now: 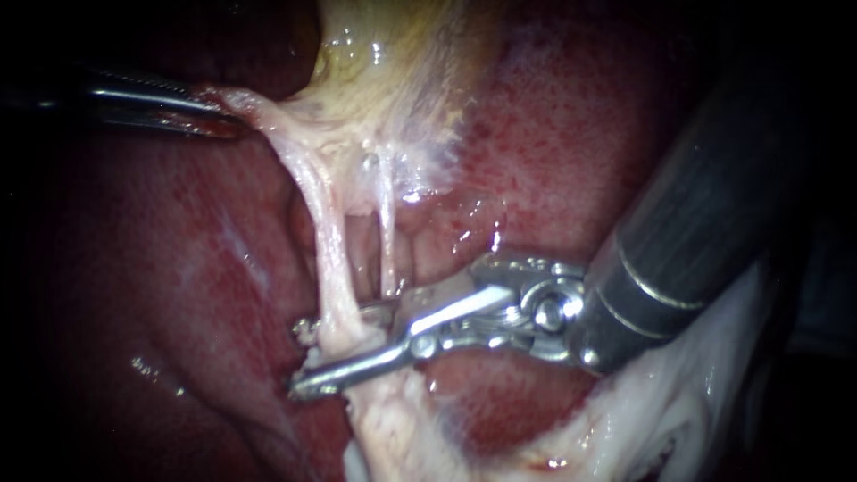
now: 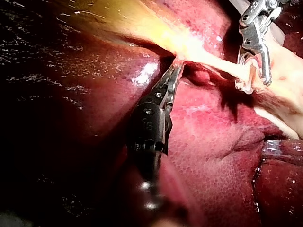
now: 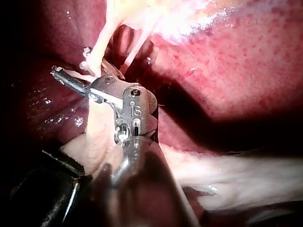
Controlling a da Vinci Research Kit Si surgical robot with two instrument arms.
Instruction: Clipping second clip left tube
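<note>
Nearest lens: shaft of my right instrument (image 1: pixel 303 359), jaws laid crosswise over the left tube (image 1: pixel 326 254), low on it and well away from the gallbladder end. Jaws look still open, one on each side of the tube, with a gap between them, so I read it as not yet pinching the left tube. Shiny bit at the far jaw's tip: clip or jaw metal, cannot tell. Right tube (image 1: pixel 386 241), thinner, sits on the hinge side of the left tube. It seems to pass behind the far jaw, outside the bite as far as I can see. To do this well, I judge: keep jaws square to the tube with both tips past its far edge so the full width is caught. Keep the right tube and the liver (image 1: pixel 571 134) under the jaws out of the bite, then squeeze fully, no twist, no pull. My left instrument (image 1: pixel 210 120), up the tubes from the right jaws, is clamped on the gallbladder (image 1: pixel 393 80) edge, stretching both tubes taut; that tension wants holding steady. Writing: marks on both instruments' wrist housings, left unread; no brand or label elsewhere.
</note>
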